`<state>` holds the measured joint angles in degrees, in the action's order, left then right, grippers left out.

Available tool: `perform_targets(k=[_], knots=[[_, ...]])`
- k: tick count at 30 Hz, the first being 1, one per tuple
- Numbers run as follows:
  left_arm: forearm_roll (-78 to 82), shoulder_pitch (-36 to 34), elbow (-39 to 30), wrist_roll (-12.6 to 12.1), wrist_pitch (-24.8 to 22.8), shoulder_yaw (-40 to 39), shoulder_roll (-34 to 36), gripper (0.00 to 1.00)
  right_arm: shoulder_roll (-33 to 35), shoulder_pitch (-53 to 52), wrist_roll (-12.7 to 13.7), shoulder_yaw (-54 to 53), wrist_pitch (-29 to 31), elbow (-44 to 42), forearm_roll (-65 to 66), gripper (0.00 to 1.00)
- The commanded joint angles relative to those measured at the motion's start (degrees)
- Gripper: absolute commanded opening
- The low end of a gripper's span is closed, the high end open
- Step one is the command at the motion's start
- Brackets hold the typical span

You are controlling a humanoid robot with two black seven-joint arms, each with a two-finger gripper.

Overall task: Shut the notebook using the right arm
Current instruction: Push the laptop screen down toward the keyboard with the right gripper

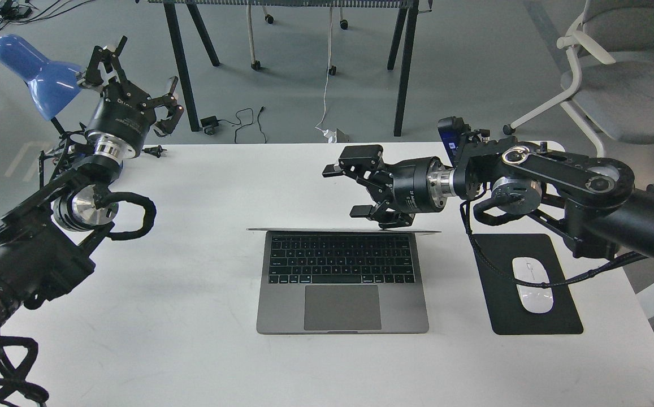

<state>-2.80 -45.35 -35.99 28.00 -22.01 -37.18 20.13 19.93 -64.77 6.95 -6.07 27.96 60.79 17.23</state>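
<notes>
I am looking down on the white tabletop [191,362], and the notebook [342,282] is lying open at its centre, keyboard facing me, its screen seen edge-on as a thin line along the far side. My right arm [575,192] is reaching in from three o'clock, with its fingers [360,154] spread apart around empty air just behind and above the lid's top edge [343,230]. I judge I am at the approach step: the lid is not yet pushed. Next I need to bring the fingers against the back of the lid and press it toward six o'clock, down onto the keyboard.

At three o'clock a black mouse pad [547,316] is carrying a white mouse [533,284]. My left gripper [134,79] is hanging idle at ten o'clock, fingers apart, beside a blue lamp [35,73]. Beyond, at twelve o'clock, grey floor, dark table legs [405,68] and loose cables; a grey chair [626,85] at two o'clock.
</notes>
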Motion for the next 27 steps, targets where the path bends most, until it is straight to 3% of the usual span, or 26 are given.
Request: perform_targets(k=[1,27], knots=[[-0.01,0.0,-0.05,0.0,-0.05,0.0,0.0,1.0,0.11,0.6,-0.01,2.02,0.04,1.87,0.0,1.0],[-0.01,0.0,-0.05,0.0,-0.05,0.0,0.0,1.0,-0.86,11.59,-0.01,7.03,-2.04,-0.32,5.09,1.0]])
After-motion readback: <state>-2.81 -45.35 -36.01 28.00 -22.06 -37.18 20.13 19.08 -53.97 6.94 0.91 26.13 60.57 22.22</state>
